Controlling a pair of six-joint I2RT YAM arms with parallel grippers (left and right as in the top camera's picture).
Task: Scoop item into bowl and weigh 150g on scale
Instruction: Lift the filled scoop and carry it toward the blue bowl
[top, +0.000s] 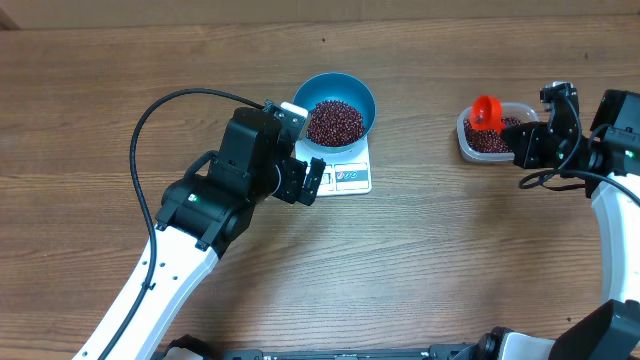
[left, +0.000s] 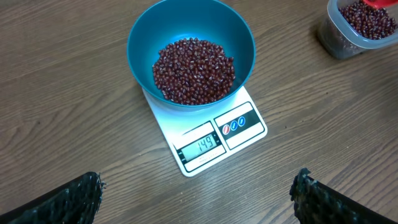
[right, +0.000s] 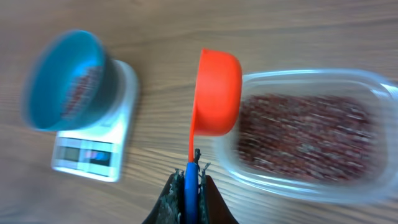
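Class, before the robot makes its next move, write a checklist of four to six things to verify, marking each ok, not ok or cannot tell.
1. The bowl of beans sits on the scale: ok.
2. The display shows 150: not ok, it reads 149.
3. The right gripper is shut on the scoop: ok.
4. The scoop is at the tub: ok.
5. The scoop is loaded: cannot tell.
6. The left gripper is open, clear of the bowl: ok.
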